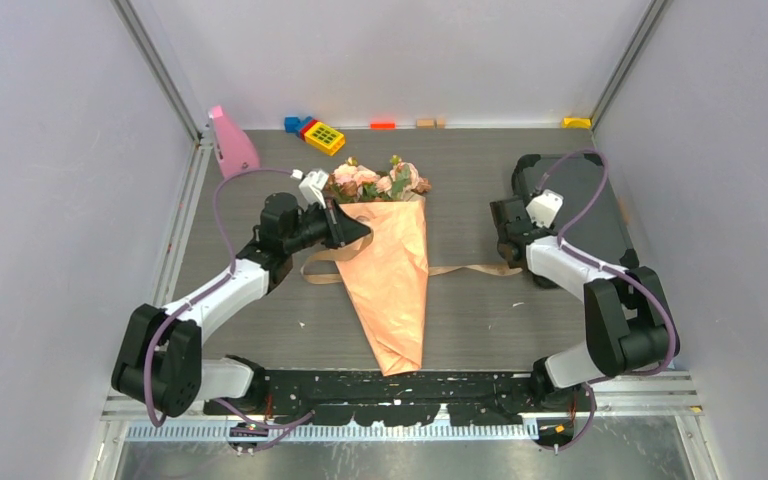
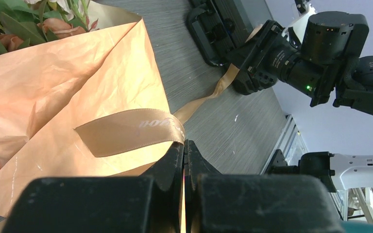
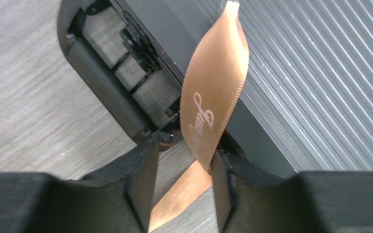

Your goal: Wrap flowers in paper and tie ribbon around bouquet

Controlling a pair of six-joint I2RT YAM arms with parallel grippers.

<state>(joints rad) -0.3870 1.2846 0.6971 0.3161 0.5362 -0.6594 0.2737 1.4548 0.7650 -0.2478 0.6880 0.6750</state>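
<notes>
The bouquet lies in the middle of the table, a tapered cone of peach-orange paper (image 1: 392, 285) with its tip toward me and the pink flowers (image 1: 378, 182) at the far end. The tan ribbon (image 1: 465, 269) runs out from the cone on both sides. My left gripper (image 2: 184, 145) is shut on the ribbon (image 2: 131, 130), which loops over the paper (image 2: 77, 82) at the cone's upper left. My right gripper (image 3: 182, 158) is low over the ribbon's right end. Its jaws stand apart, with the ribbon (image 3: 216, 97) rising between them and touching the right finger.
A dark grey ribbed suitcase (image 1: 580, 200) lies at the right, just behind my right gripper. At the back are a pink object (image 1: 230, 142), a yellow toy block (image 1: 325, 137) and small coloured blocks (image 1: 383, 124). Walls close in both sides.
</notes>
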